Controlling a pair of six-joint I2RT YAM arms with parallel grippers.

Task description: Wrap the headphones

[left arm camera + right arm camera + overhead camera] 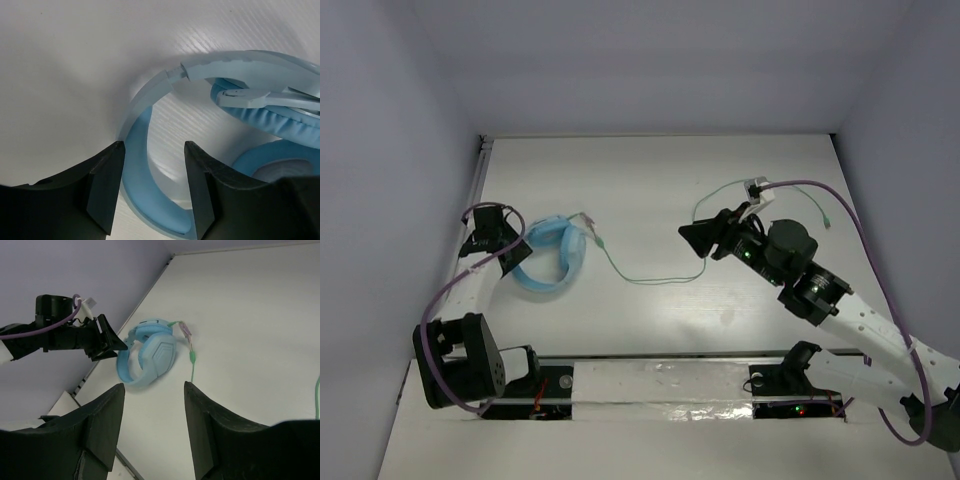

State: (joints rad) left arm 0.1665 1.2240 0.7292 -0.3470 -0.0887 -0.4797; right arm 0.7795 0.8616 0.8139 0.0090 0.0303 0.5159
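Headphones (546,266): 1 pair, 1 cable (650,279)

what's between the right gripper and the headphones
Between the right gripper and the headphones: bare table crossed by their thin green cable, seen in the top view.

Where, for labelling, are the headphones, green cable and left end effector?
headphones (160,354): right wrist view, faceted earcup.
green cable (655,280): top view, mid-run.
left end effector (153,147): left wrist view, gap between fingertips.
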